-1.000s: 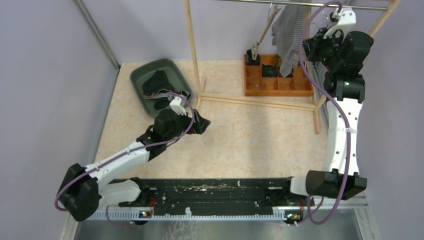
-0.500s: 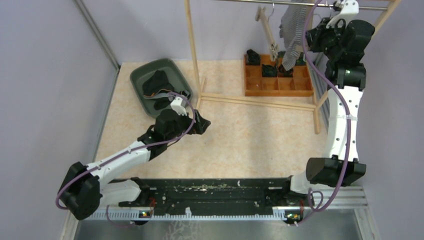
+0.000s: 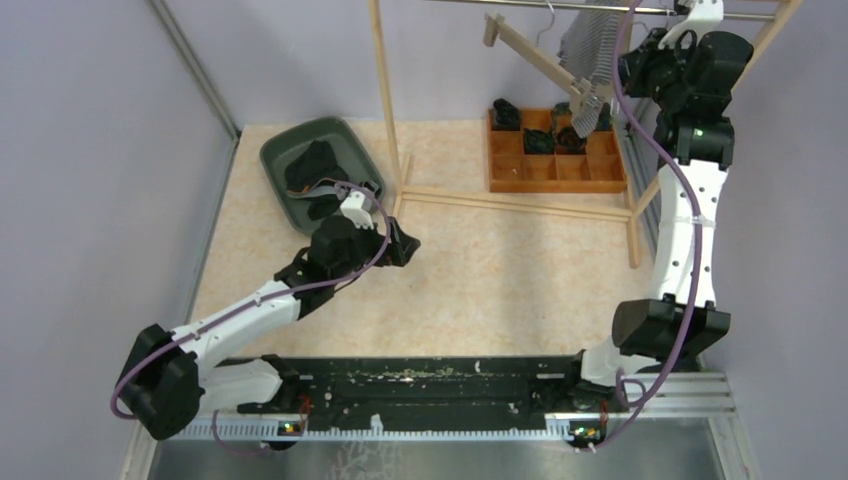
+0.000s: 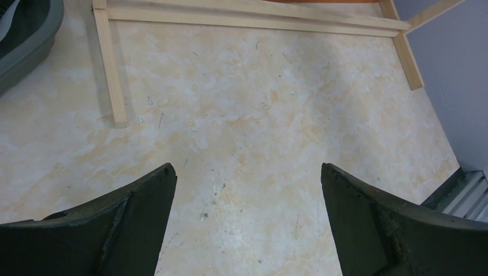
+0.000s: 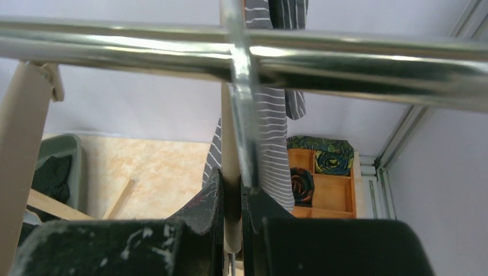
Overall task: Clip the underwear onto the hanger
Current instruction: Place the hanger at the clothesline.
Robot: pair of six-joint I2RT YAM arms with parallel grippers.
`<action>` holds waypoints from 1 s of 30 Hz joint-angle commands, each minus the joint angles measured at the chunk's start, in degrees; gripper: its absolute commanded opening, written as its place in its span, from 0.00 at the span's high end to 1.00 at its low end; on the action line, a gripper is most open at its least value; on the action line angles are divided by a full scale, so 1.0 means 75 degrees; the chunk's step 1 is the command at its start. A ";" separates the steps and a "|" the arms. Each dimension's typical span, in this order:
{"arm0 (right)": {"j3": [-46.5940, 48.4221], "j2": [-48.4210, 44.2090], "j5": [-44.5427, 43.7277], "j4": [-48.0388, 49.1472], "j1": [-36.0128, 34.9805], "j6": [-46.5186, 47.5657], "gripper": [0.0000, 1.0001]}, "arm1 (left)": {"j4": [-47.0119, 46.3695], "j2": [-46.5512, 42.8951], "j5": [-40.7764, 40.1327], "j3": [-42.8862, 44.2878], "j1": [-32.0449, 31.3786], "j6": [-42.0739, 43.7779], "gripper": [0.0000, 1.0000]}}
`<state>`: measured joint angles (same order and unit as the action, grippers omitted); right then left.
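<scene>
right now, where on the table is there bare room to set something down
The widest bare stretch of table lies between the rack's base rail and the arm bases, right of the open left pincer. Crowded: back left with the green tray, back right around the wooden organizer, hanger and right pincer.

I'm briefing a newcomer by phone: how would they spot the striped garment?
Look to the shiny metal rail topping the wooden rack at the table's far side. Near its right end, by a tilted wooden hanger, hangs the grey white-striped cloth; the garments in the green tray are dark.
</scene>
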<state>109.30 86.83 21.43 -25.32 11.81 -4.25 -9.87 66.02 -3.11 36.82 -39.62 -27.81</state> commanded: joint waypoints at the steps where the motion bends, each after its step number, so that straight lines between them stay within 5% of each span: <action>1: 0.0483 0.0160 0.0142 0.0536 0.0113 -0.0220 1.00 | 0.0173 -0.0088 -0.0218 0.0342 0.0031 0.0175 0.00; 6: 0.0368 0.0200 0.0064 0.0617 0.0124 -0.0393 1.00 | 0.0426 -0.0108 -0.0341 0.0600 0.0064 0.0220 0.00; 15: -0.0307 -0.0412 -0.0073 0.1170 0.0136 -0.0815 0.53 | 0.0970 0.0044 -0.0497 0.1365 0.0091 0.0330 0.00; 30: -0.1782 -0.2287 -0.1075 0.1178 0.0238 -0.1430 0.22 | 0.2502 0.0633 -0.0810 0.3211 0.0404 0.0779 0.00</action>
<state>98.19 74.59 16.58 -16.60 12.71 -13.39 4.84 69.08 -8.71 57.78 -37.78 -23.46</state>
